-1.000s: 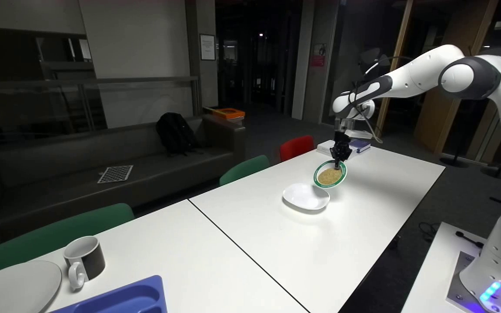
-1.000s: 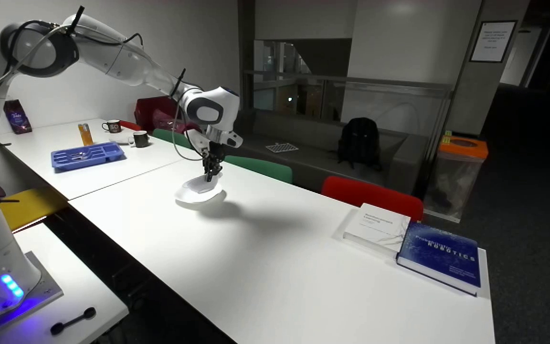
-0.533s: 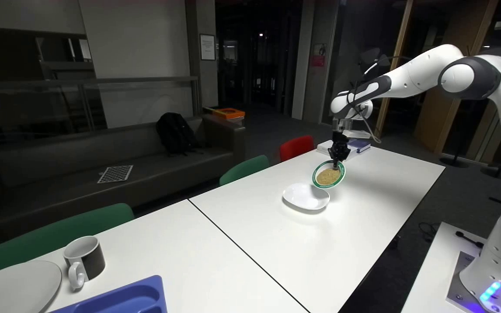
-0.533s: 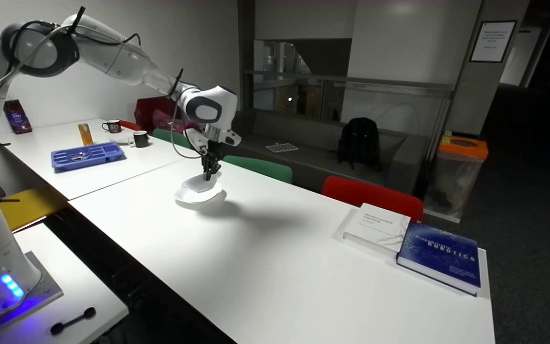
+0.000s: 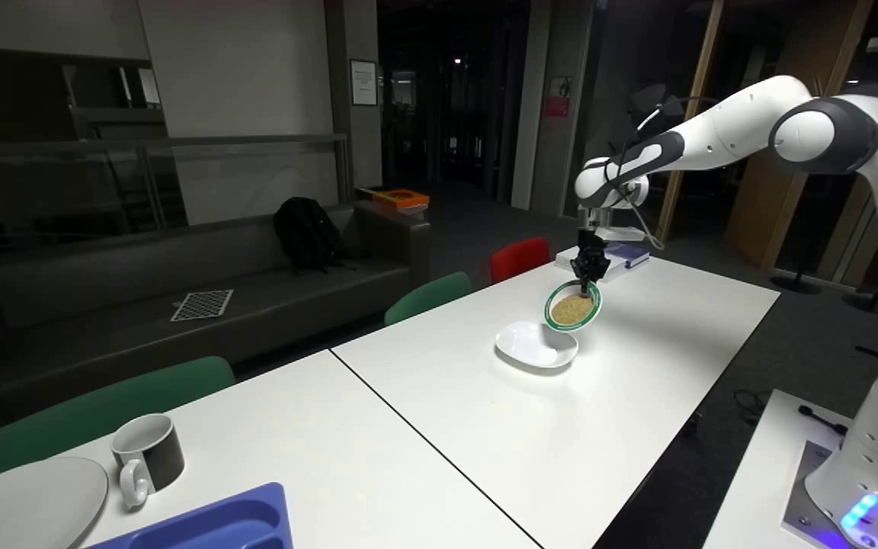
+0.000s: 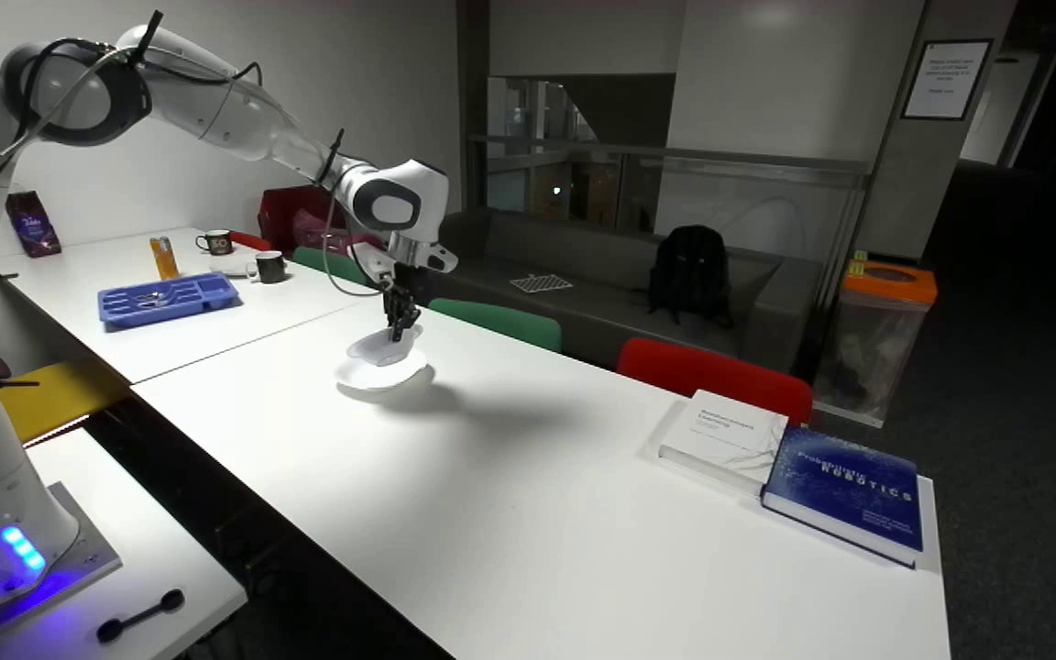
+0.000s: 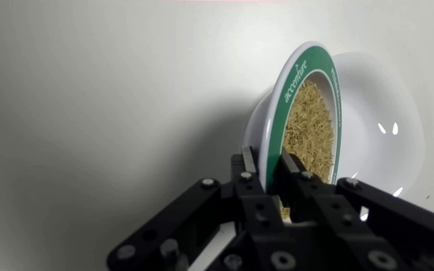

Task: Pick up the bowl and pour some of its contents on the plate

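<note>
Wrist view: gripper (image 7: 269, 160) is clamped on the rim of the bowl (image 7: 278, 124), one jaw on the inner side, the other on the outer. Bowl's tipped steeply, almost on edge, mouth twd plate (image 7: 386, 101); "accenture" lettering legible on its green band. The contents (image 7: 309, 124), tan rice-like grains, are in the bowl. Plate's partly hidden behind bowl & gripper. Tiny dark speck (image 7: 428, 197) on table (image 7: 89, 75) just beside plate.

In an exterior view, the arm (image 5: 744, 130) reaches in w/ bowl held tilted above table; bowl's lower edge overlaps plate's rim along this line of sight, so can't say if they touch. Contents show as a heap low in bowl. A mug (image 5: 157, 456) stands beside grey dish (image 5: 27, 503) & nr blue tray (image 5: 225, 530), all well apart fr. plate; backpack (image 5: 309, 232) on sofa (image 5: 180, 328) in bkgd.

In an exterior view, bowl's over plate, pale underside showing, contents hidden fr. this angle. Plate sits on table. A white book (image 6: 722, 431) & blue book (image 6: 844, 490) lie side by side nr table's end; bin (image 6: 863, 362) w/ orange top stands beyond.
</note>
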